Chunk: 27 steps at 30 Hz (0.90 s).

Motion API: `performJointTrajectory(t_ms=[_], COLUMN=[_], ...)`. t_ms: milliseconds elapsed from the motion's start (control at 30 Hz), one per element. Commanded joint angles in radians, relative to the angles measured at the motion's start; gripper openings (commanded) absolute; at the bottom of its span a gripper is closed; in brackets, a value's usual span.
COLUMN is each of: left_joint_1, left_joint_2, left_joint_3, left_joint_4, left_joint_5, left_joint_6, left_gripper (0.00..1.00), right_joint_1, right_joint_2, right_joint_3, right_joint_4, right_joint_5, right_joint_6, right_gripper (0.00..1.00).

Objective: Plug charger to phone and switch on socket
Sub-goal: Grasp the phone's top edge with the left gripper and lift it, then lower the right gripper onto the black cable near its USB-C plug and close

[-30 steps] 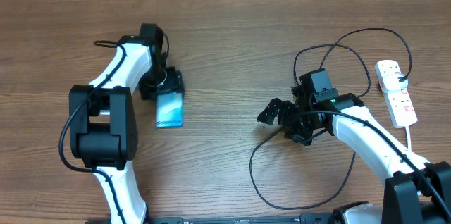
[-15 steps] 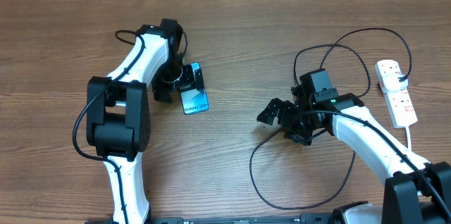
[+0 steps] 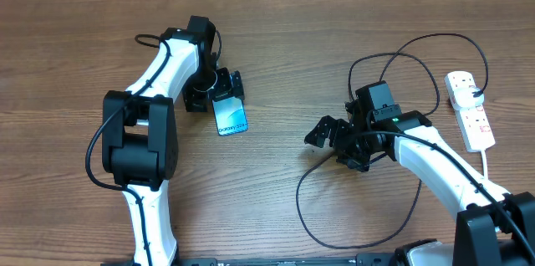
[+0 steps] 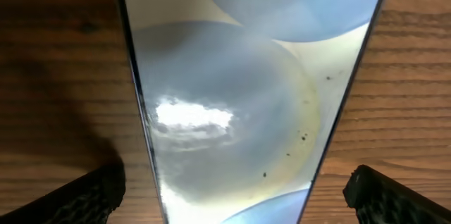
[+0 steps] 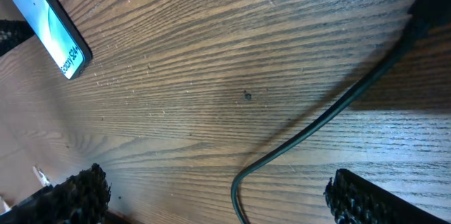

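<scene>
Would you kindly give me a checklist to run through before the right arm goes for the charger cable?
1. Phone flat on the table, screen up: ok.
2. Left gripper open, clear of the phone's edges: ok.
3. Right gripper open: ok.
4. Cable lying under the right gripper, not gripped: ok.
5. Cable's plug tip located: cannot tell.
6. Power strip switched on: cannot tell.

Left claw, right claw: both agape.
</scene>
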<state>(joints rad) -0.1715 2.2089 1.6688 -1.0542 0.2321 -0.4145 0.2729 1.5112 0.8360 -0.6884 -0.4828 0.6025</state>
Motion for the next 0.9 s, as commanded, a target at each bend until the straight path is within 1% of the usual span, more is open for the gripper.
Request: performJointTrajectory(t_ms=[0,133,233,333,433,500,600,667,700,800,867], left_joint_1=[-0.031,-0.059,-0.071,-0.079,-0.079,-0.079,-0.079,-0.081,-0.082,-0.085,-0.087], left_joint_2=[0.011,0.011,0.011,0.011,0.011,0.011,0.011,0.011,0.011,0.011,0.011], left_joint_3=[0.003,0.005,0.024,0.06,0.094,0.098,0.098,0.098,0.098,0.098,0.098], left_joint_4=[-0.023,-0.055,-0.1,-0.152,-0.174,-0.163,-0.141,-0.134,-0.134,-0.135,-0.135], left_joint_5=[-0.016,-0.085,-0.114,-0.147,-0.157,-0.155,-0.154,-0.154,-0.154,-0.154,-0.154], left_joint_6=[-0.092,-0.137,-0.156,-0.193,-0.2,-0.2,-0.2,-0.2,-0.2,-0.199,-0.199], left_gripper=[1.0,1.0,1.0,1.0,1.0,1.0,1.0,1.0,1.0,1.0,1.0], right_joint_1=[0.003,0.003,-0.01,-0.045,-0.077,-0.08,-0.069,-0.055,-0.043,0.001,0.029], right_joint_2=[0.0,0.0,0.0,-0.001,-0.001,-0.001,-0.001,0.0,0.006,0.022,0.036], right_joint_3=[0.001,0.001,0.016,0.095,0.221,0.294,0.359,0.361,0.361,0.348,0.333], right_joint_4=[0.012,0.021,0.011,-0.098,-0.266,-0.356,-0.44,-0.462,-0.473,-0.484,-0.483], right_joint_5=[-0.005,-0.005,-0.018,0.002,0.115,0.198,0.256,0.268,0.287,0.365,0.411], right_joint_6=[0.003,0.002,-0.063,-0.088,-0.089,-0.087,-0.072,-0.038,-0.009,0.074,0.127], right_gripper=[1.0,1.0,1.0,1.0,0.99,0.95,0.86,0.77,0.75,0.73,0.67])
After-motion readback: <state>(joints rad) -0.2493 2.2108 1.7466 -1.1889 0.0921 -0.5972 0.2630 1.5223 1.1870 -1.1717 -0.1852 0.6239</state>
